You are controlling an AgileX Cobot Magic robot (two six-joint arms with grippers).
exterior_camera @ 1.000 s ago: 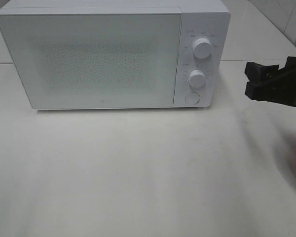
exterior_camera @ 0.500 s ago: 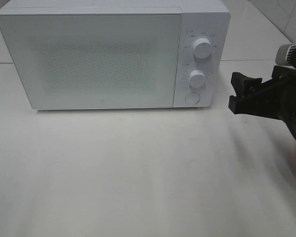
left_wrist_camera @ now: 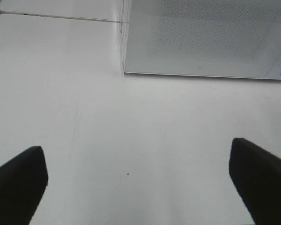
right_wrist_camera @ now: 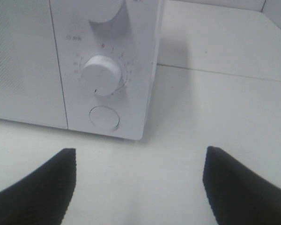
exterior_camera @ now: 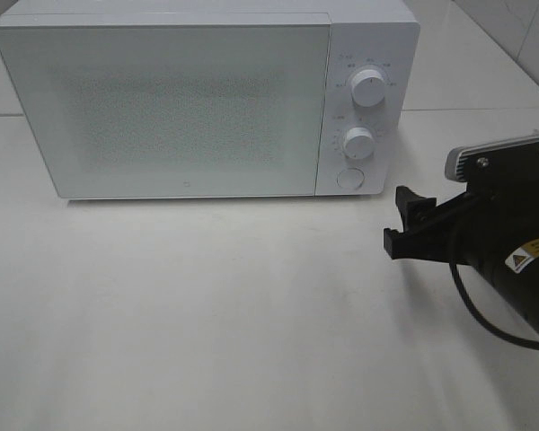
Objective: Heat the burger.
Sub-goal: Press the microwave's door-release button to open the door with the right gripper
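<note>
The burger is out of view in every frame. A white microwave (exterior_camera: 162, 108) stands at the back of the table with its door shut. My right gripper (exterior_camera: 397, 224) hovers open and empty over the table, to the right of and in front of the microwave's control panel. The right wrist view looks between the dark fingers (right_wrist_camera: 42, 187) at the lower knob (right_wrist_camera: 101, 75) and the round button (right_wrist_camera: 104, 117). My left gripper (left_wrist_camera: 138, 183) is open and empty above bare table, facing the microwave's (left_wrist_camera: 201, 37) front left corner; it does not show in the exterior high view.
The control panel carries two knobs (exterior_camera: 368, 88) (exterior_camera: 358, 142) above a round button (exterior_camera: 349, 179). The white table (exterior_camera: 207, 314) stretches out in front of the microwave. The right arm's black body and cable (exterior_camera: 512, 269) fill the right edge.
The right arm has come in from the right edge, moving left and toward the front, jaws still apart. It now covers the pinkish thing seen earlier at the right edge.
</note>
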